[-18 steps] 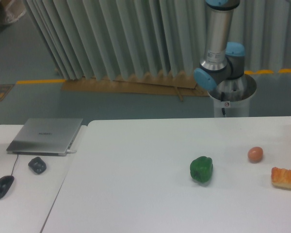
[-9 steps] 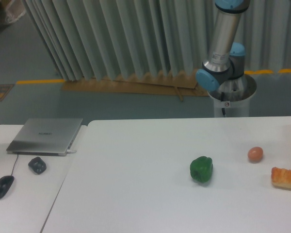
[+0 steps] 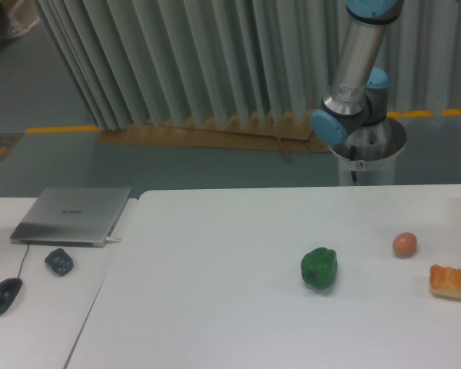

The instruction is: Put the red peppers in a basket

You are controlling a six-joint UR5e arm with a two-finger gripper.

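Note:
The red pepper is out of view, and no basket shows in the frame. A green bell pepper (image 3: 319,268) sits on the white table (image 3: 215,292) right of centre. A small pale orange egg-like ball (image 3: 404,244) lies further right. Only the arm's lower links (image 3: 353,84) show, rising from the base behind the table at the upper right. The gripper itself is out of the frame.
A piece of orange bread-like food (image 3: 453,281) lies at the table's right edge. On the left desk are a closed laptop (image 3: 73,215), a dark small object (image 3: 59,261) and a black mouse (image 3: 4,294). A pleated curtain hangs behind.
The arm's upright link has leaned further to the right at its top. The objects on the table have not moved.

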